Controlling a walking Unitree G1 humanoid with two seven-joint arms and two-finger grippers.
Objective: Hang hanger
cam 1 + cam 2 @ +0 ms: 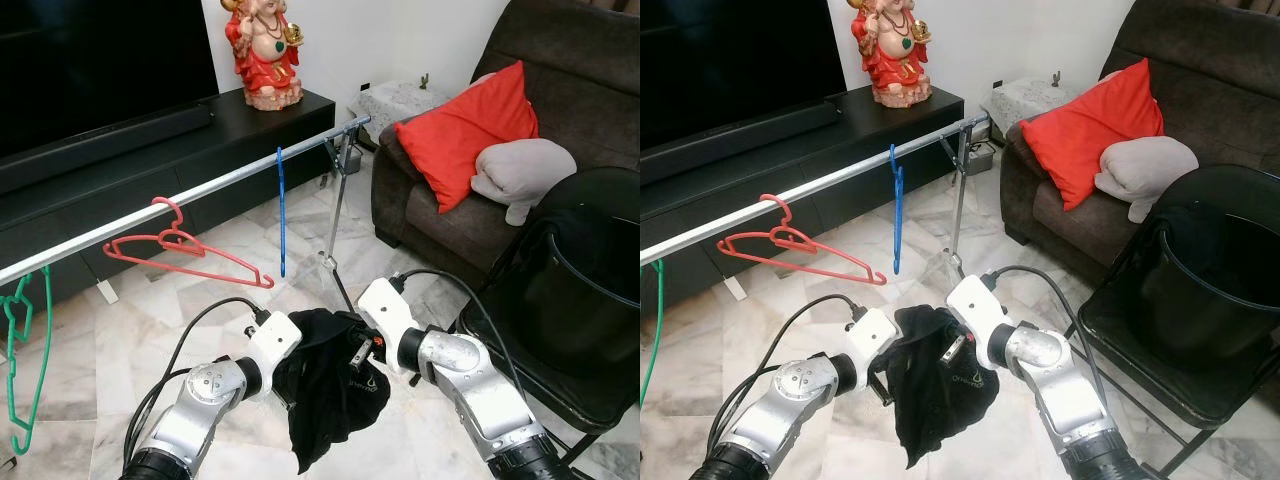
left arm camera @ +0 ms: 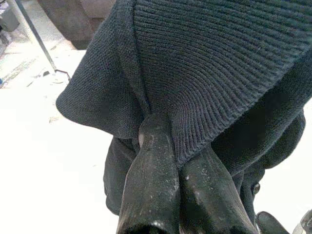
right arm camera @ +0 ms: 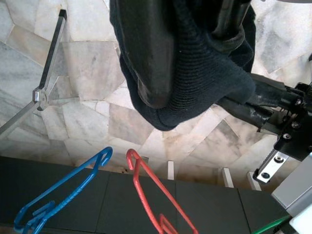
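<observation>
- Left eye view has my left gripper (image 1: 283,372) and my right gripper (image 1: 352,350) meeting low in front of me, below the rail (image 1: 200,194), both buried in a black knitted garment (image 1: 325,390).
- Left wrist view: my left fingers (image 2: 151,185) are pressed together, pinching a fold of the knit between them.
- Right wrist view: one of my right fingers (image 3: 146,48) lies wrapped in the same cloth; I cannot tell whether those jaws are spread or closed.
- Most of the garment hangs down under my grippers toward the marble floor (image 1: 90,340).
- On the rail, a red hanger (image 1: 185,250) hangs tilted, just in front of the black TV cabinet (image 1: 150,160).
- Further along the rail toward the sofa (image 1: 470,150) hangs a blue hanger (image 1: 281,210), seen edge-on.
- At the rail's other end a green hanger (image 1: 25,345) hangs.
- A red cushion (image 1: 470,130) rests on the sofa, beyond the rail's far end.
- Near the rail's stand sits a black folding chair (image 1: 570,330) holding a black bucket (image 1: 590,285).
</observation>
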